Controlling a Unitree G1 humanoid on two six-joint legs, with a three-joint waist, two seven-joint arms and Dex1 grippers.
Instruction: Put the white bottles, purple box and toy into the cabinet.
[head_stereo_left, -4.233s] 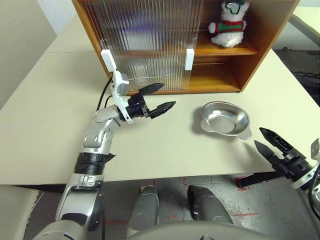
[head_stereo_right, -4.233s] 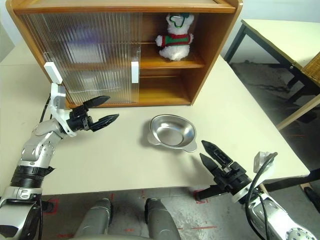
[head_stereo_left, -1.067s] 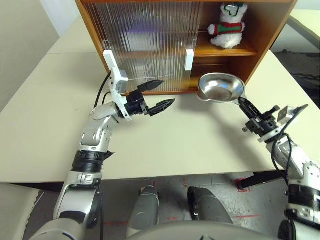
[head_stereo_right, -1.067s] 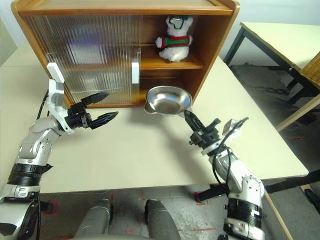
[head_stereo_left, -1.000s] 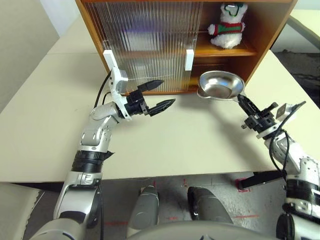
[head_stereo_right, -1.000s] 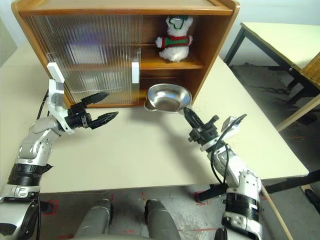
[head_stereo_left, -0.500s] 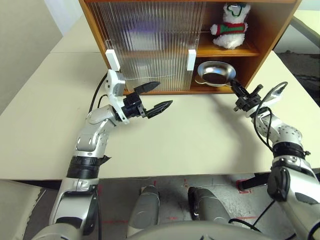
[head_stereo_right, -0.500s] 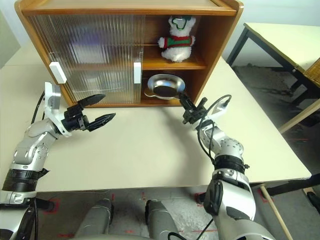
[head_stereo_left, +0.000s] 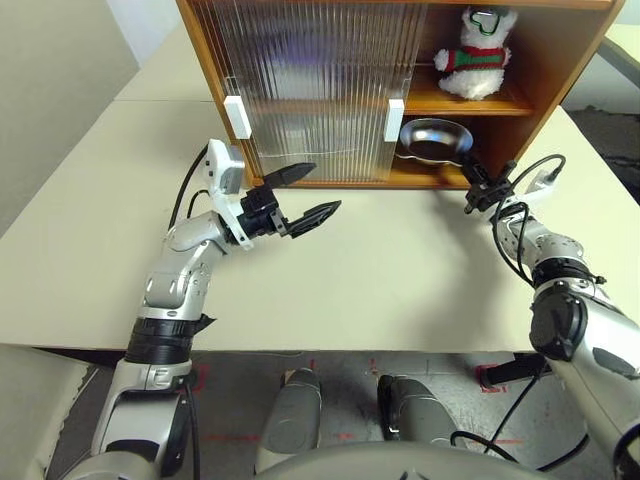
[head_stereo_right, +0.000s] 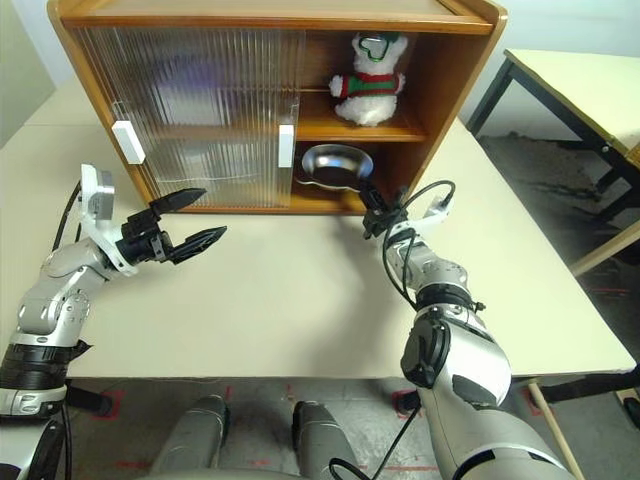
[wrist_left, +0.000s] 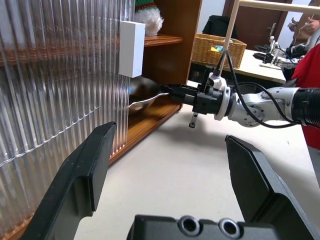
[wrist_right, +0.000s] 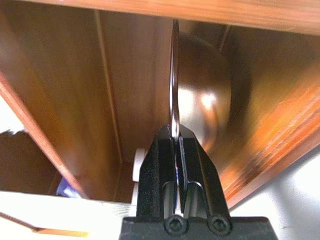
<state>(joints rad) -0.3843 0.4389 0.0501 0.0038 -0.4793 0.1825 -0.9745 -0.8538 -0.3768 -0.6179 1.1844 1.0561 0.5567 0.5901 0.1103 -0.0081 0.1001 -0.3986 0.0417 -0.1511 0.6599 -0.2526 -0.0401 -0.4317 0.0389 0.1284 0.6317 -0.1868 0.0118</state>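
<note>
At about nine o'clock of the worktop (head_stereo_left: 420, 270) my left claw (head_stereo_left: 300, 196) hangs over the surface with its jaws spread wide and nothing in them, pointing right, along the cabinet's front. The two ribbed sliding doors (head_stereo_left: 310, 80) cover the cabinet's left part, their white handles (head_stereo_left: 394, 119) facing me; whatever sits behind them I cannot make out. At one o'clock the toy (head_stereo_left: 476, 56) stands upright on the upper shelf of the open bay. Just below it my right claw (head_stereo_left: 472, 183) is pinched tight on the rim of a steel bowl (head_stereo_left: 434, 140), which it holds inside the lower compartment. To finish this well I judge I should keep the bowl level, settle it onto the shelf board before loosening, then draw straight back so my fingers clear the cabinet's front edge and the nearby door handle.
</note>
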